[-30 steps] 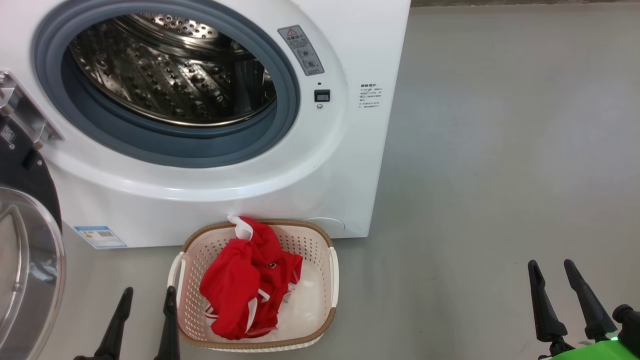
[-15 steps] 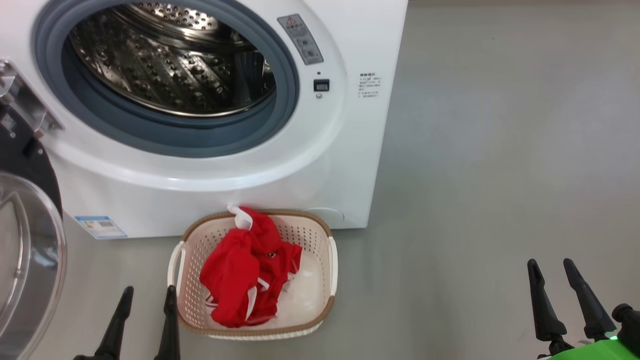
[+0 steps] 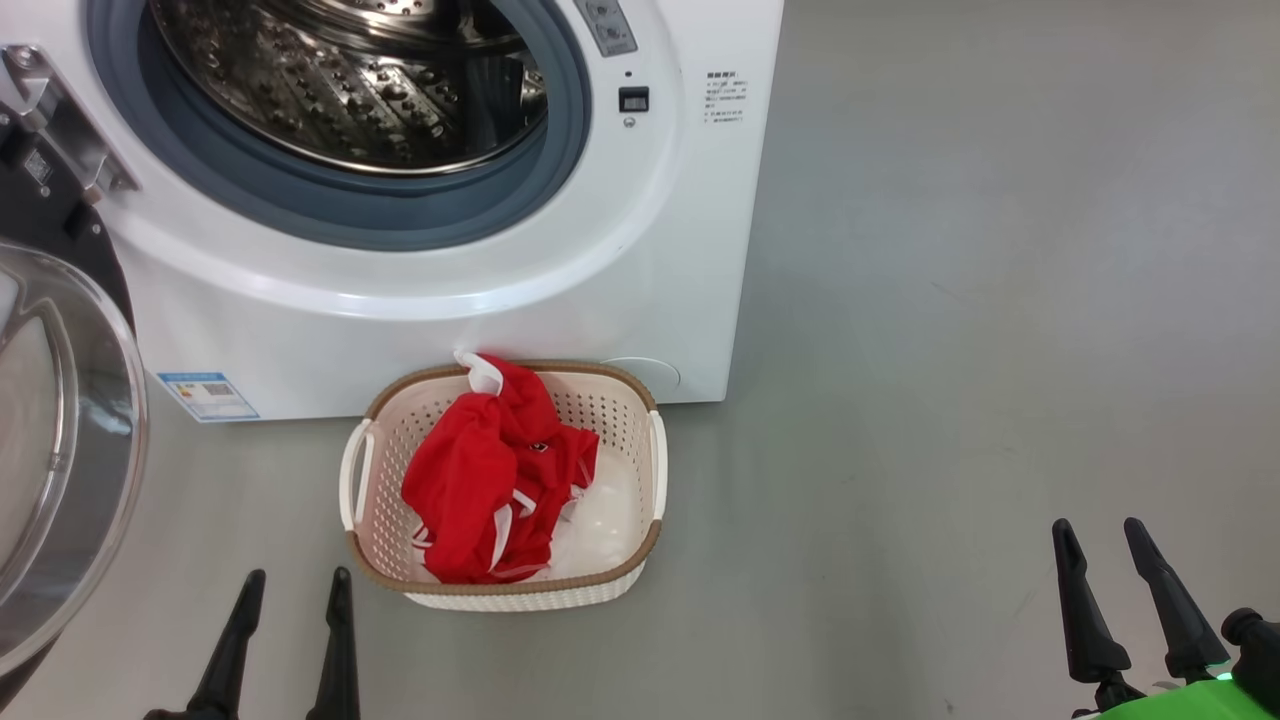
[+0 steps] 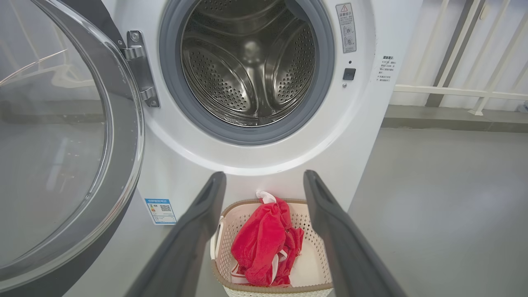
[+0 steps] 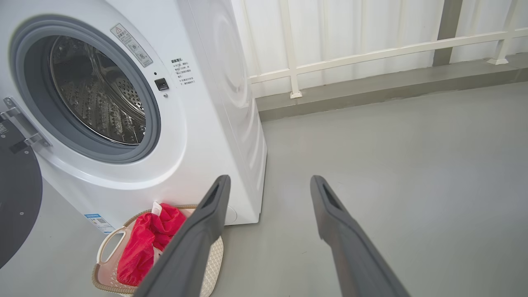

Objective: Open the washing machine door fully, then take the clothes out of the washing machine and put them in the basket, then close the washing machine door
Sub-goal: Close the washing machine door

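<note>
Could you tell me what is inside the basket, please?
In the basket, a crumpled red garment with white trim fills the left side; the basket's bare pale bottom shows beside it at right. Whatever lies beneath the garment is covered.

Slim black tapered jaws, bright green casing (image 3: 1185,703), black knob (image 3: 1247,632).

A bare laundry corner: a white front-loading washing machine (image 3: 400,340) on smooth grey floor (image 3: 950,300), a laundry basket (image 3: 610,585) before it, white railing (image 5: 288,49) behind.
</note>
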You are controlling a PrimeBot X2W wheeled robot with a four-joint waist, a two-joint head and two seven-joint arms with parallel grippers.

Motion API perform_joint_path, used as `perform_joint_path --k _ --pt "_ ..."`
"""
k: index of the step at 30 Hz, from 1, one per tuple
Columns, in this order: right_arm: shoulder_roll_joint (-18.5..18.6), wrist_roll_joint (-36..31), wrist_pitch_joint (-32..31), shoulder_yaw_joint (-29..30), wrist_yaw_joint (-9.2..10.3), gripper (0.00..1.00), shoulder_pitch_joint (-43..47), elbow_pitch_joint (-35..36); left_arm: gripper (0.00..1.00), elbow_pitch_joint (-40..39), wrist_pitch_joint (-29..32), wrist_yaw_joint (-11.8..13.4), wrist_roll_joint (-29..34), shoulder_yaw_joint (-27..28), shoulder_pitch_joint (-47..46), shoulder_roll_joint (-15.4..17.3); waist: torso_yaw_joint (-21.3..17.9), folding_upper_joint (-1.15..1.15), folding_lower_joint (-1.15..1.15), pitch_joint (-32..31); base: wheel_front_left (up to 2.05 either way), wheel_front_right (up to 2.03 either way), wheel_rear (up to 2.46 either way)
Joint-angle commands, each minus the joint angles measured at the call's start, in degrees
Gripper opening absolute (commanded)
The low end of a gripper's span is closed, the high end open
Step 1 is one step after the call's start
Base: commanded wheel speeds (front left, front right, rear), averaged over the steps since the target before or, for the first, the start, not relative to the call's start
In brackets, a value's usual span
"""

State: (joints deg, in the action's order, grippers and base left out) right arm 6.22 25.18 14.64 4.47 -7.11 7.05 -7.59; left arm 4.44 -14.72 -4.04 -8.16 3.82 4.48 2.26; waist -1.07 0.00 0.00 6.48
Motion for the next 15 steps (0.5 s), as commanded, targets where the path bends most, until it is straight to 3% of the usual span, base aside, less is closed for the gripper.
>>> perform_joint_path --k 1,15 --pt "0.9 0.0 0.4 -1.3 -0.37 1.00 -1.5 1.3 1.00 -1.5 -0.3 0.1 0.0 1.8 -1.8 0.6 0.0 0.00 0.00 0.0 -0.29 0.29 0.00" --pt "1.0 -0.1 0.4 -1.9 -0.37 1.00 -2.0 0.9 1.00 -1.1 -0.3 0.6 -0.9 1.2 -2.1 0.6 0.7 0.00 0.00 -0.2 -0.01 0.01 0.00"
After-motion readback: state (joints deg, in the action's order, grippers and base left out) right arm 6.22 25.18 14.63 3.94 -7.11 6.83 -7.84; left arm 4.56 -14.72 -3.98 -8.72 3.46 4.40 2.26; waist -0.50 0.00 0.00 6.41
